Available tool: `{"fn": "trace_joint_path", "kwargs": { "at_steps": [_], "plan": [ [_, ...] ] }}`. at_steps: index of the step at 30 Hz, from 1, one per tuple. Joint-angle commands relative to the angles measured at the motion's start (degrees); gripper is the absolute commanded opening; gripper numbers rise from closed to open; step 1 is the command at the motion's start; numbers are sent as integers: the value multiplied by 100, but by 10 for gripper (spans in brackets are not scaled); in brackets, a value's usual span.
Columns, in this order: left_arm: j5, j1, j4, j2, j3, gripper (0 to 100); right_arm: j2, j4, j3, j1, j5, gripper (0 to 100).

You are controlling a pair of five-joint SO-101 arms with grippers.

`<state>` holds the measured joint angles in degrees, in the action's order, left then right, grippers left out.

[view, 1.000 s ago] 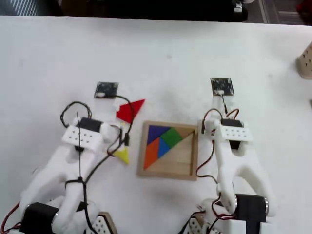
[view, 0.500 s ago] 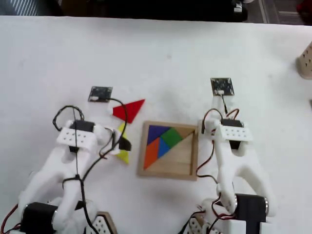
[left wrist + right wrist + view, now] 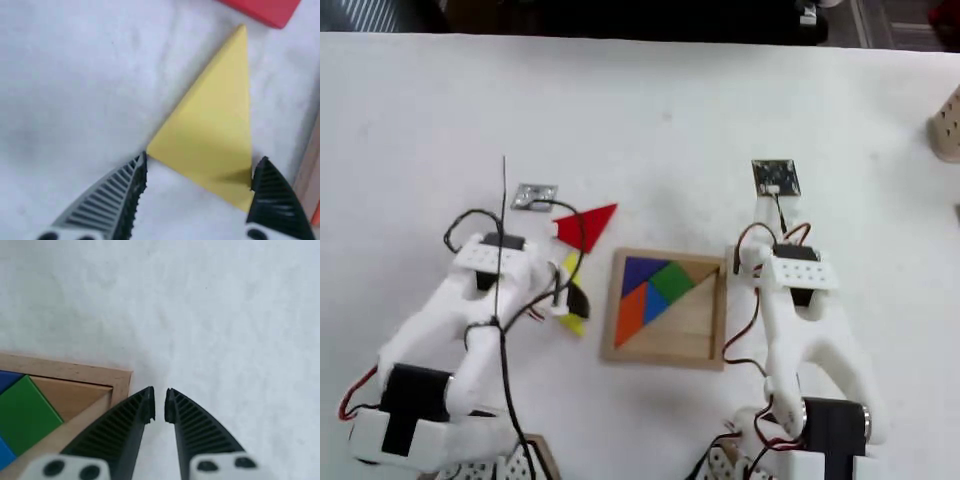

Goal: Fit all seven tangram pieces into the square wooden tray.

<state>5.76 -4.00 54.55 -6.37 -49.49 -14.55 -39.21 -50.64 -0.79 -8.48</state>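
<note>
Two toothed jaws of the left arm [image 3: 490, 265] stand spread wide and low over the bench [image 3: 65, 75], one on each side of the yellow triangle [image 3: 215, 130]. One tip touches the triangle's corner on the open-bench side. The other sits against its opposite corner, on the side toward the tray. The piece lies flat between them, not lifted and not yet pinched. The jaws bracket one end of the triangle, and its long point runs away from them toward the red triangle [image 3: 585, 224]. This looks like a setup for a squeeze across that end, where the jaws' spread covers the width.

Just beside the yellow triangle, toward the right arm, sits the square wooden tray [image 3: 660, 356]. Blue, green and orange pieces [image 3: 655, 285] are packed into its far corner on the left arm's side, and the half nearer the arms is bare wood. That bare half is probably being kept for the two triangles outside the tray.

The right arm [image 3: 795, 272] hovers over bare bench at the tray's far corner on its own side. Its jaws are drawn almost together and hold nothing, so it seems parked clear of the work. Beyond the yellow triangle, the red triangle lies flat on the bench, apart from the tray.
</note>
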Motion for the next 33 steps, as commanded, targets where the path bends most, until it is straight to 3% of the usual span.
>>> {"fn": "trace_joint_path", "kwargs": {
  "at_steps": [1,20,33],
  "plan": [
    [-62,66,-264,13,264,332,-13,57,158,57,-167,45],
    [-941,75,-457,48,554,331,-13,57,158,57,-167,45],
    [-949,66,-193,48,431,331,-13,66,158,57,-167,45]
  ]
}}
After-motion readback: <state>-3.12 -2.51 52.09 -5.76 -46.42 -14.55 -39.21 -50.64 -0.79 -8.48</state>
